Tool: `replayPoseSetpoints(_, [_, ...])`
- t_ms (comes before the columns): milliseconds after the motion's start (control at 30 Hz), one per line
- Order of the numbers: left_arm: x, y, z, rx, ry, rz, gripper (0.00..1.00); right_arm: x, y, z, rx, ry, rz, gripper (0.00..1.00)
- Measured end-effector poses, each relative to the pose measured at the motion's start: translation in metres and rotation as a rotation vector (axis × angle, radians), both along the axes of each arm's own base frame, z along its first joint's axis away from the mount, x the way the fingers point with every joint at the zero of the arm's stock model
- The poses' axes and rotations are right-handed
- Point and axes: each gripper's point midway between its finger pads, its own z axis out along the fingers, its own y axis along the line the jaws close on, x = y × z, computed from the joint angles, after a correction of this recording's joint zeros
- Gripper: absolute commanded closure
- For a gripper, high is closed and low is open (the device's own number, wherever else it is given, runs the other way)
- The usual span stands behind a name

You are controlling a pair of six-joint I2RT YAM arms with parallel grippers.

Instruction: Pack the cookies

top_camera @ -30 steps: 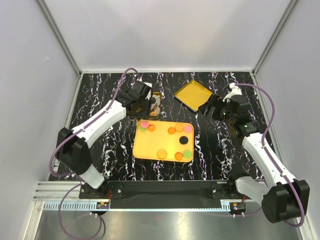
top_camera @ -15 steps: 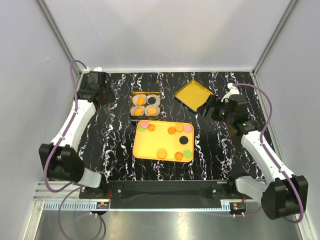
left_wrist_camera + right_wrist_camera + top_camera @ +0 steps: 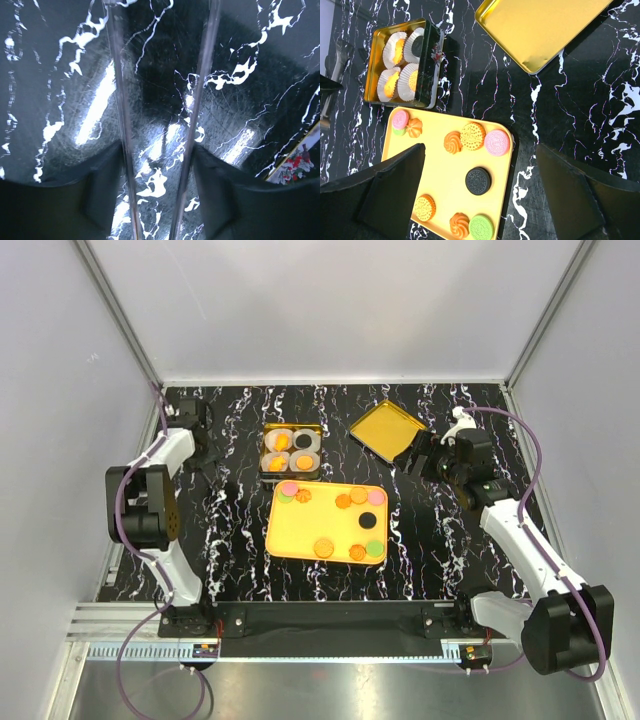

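Several cookies lie on the yellow tray (image 3: pixel 300 530): pink (image 3: pixel 496 142), black (image 3: pixel 478 181), tan (image 3: pixel 472 135), green (image 3: pixel 481 228) and orange swirls (image 3: pixel 453 142). The gold tin (image 3: pixel 266 430) behind it holds four white paper cups; three hold orange cookies (image 3: pixel 282 441) and one a black one (image 3: pixel 303 441). My left gripper (image 3: pixel 200 445) is at the far left, low over the table, part open with a pair of clear tongs between its fingers. My right gripper (image 3: pixel 418 455) hovers right of the tray, open and empty (image 3: pixel 482 155).
The tin's gold lid (image 3: pixel 388 428) lies upside down at the back right, close to my right gripper, and shows in the right wrist view (image 3: pixel 540 27). The tin's corner (image 3: pixel 295 162) shows at the right edge of the left wrist view. White walls enclose the black marbled table.
My left arm has pulled away from the tin and swung to the far left back corner, uncovering the tin. The right arm has barely moved.
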Motion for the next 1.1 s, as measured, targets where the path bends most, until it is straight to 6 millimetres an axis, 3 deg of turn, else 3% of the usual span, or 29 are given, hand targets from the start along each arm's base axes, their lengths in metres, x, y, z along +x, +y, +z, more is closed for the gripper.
replayPoseSetpoints(200, [-0.004, -0.002, -0.015, -0.005, 0.020, -0.002, 0.34, 0.000, 0.000, 0.000, 0.000, 0.000, 0.001, 0.00])
replayPoseSetpoints(400, [-0.017, -0.002, -0.032, -0.008, 0.071, -0.002, 0.21, 0.000, 0.000, -0.001, -0.001, 0.003, 0.003, 0.00])
replayPoseSetpoints(567, [-0.018, -0.003, -0.034, -0.014, 0.077, 0.004, 0.06, 0.001, 0.002, -0.009, -0.004, 0.028, 0.011, 0.00])
replayPoseSetpoints(800, [-0.025, -0.001, -0.032, -0.008, 0.095, 0.009, 0.01, 0.000, 0.001, -0.021, -0.017, 0.071, 0.012, 0.00])
replayPoseSetpoints(933, [-0.032, 0.002, -0.003, 0.009, 0.061, 0.030, 0.01, 0.001, 0.001, -0.029, -0.024, 0.093, 0.013, 0.00])
replayPoseSetpoints(1100, [-0.035, -0.002, 0.072, 0.010, -0.129, 0.026, 0.01, 0.010, 0.002, -0.043, -0.077, 0.145, 0.006, 0.00])
